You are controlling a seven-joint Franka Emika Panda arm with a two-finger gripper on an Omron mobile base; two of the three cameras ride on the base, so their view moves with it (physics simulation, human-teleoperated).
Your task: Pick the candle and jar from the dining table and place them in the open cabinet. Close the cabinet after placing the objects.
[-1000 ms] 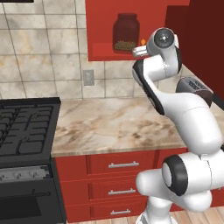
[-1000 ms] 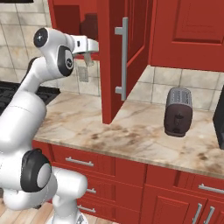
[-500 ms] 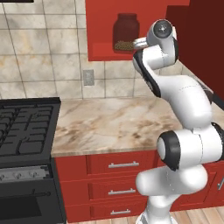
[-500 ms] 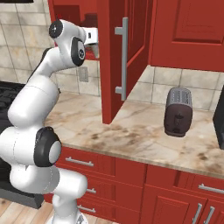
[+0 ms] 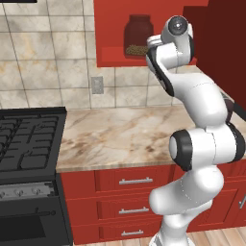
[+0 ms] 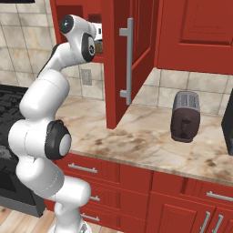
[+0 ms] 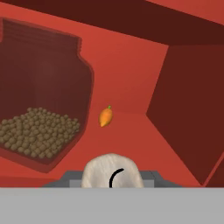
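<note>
The red cabinet hangs open, its door with a silver bar handle swung out toward me. On its shelf stands the jar, dark glass with tan grains at the bottom; in the hand view the jar is at left. My gripper is inside the cabinet opening, to the right of the jar, and is shut on the candle, a pale-grey stub with a black wick seen from above. A small orange carrot shows beyond it. The dining table is out of view.
Under the cabinet runs a marble counter over red drawers. A black stove stands at the left. A toaster sits on the counter to the right of the open door. A wall outlet is on the tiles.
The arm has stretched up and forward, carrying the hand from in front of the cabinet into its opening beside the jar. The jar has stayed in place.
</note>
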